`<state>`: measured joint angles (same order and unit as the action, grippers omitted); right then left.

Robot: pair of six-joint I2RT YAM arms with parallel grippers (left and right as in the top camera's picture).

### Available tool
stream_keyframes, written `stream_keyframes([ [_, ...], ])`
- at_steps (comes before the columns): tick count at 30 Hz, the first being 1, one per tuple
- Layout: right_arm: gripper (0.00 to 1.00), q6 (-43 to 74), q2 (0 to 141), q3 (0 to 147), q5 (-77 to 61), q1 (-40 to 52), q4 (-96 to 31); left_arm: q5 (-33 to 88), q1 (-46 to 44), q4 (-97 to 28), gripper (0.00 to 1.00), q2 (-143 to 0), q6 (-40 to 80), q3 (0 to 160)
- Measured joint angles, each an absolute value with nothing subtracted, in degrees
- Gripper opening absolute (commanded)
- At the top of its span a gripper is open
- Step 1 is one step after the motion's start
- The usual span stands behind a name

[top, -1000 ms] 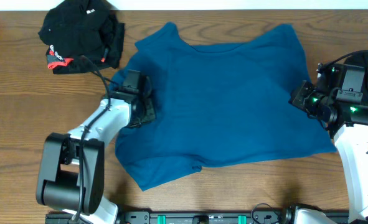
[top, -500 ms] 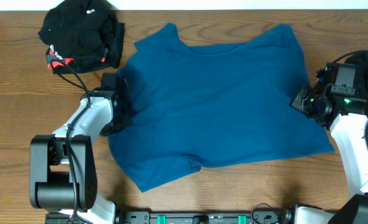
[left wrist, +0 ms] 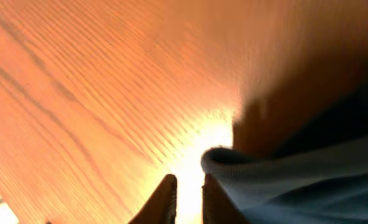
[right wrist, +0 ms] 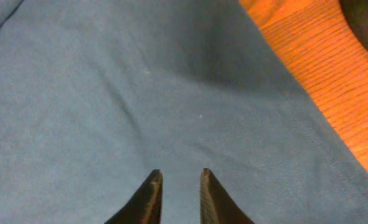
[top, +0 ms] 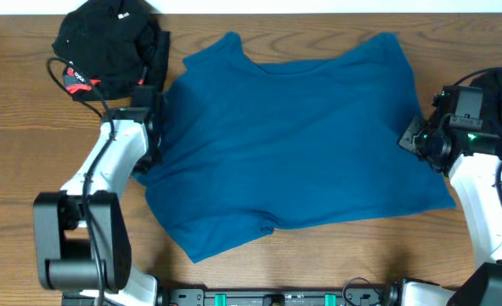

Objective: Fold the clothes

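The brown wooden table point(top: 30, 170), its grain running three to nine o'clock, bears a teal shirt point(top: 301, 144) spread flat over its middle, a crumpled black garment point(top: 106, 47) with red-and-white trim at ten o'clock, and a dark cloth point(right wrist: 365, 18) at three o'clock.

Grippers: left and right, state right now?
Left gripper: slightly open, empty; teal shirt edge just beside it.
Right gripper: slightly open over the teal shirt, gripping nothing.

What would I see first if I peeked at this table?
The big teal-blue shirt, spread across the middle of the wooden table. Next, the crumpled black garment with red trim at the far left corner. The left gripper and right gripper sit at the shirt's side edges.
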<state>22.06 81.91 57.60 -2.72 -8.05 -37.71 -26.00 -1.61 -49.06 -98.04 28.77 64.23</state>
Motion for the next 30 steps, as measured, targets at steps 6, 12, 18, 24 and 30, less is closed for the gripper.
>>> stream_keyframes([
  [6, 0.71, 19.64, 81.91, 57.6, -2.57, -6.5, -37.12, -26.44, -1.58, -48.4, 0.52, -91.77, 31.07, 66.37],
  [12, 0.82, 17.34, 81.91, 57.6, -5.15, -4.51, -37.08, -9.52, -1.58, -49.6, 0.54, -89.12, 26.89, 66.39],
  [18, 0.99, 16.75, 81.91, 57.6, -6.79, -4.14, -38.74, 1.83, -3.9, -57.91, 0.54, -87.77, 23.4, 66.39],
  [24, 0.99, 19.18, 81.91, 57.58, -4.84, -4.16, -43.92, 4.78, -7.09, -70.35, 0.56, -80.77, 24.32, 66.37],
  [30, 0.99, 20.71, 81.91, 57.58, -2.96, -4.16, -44.56, 5.82, -11.6, -79.9, 0.77, -73.84, 29.54, 66.35],
])
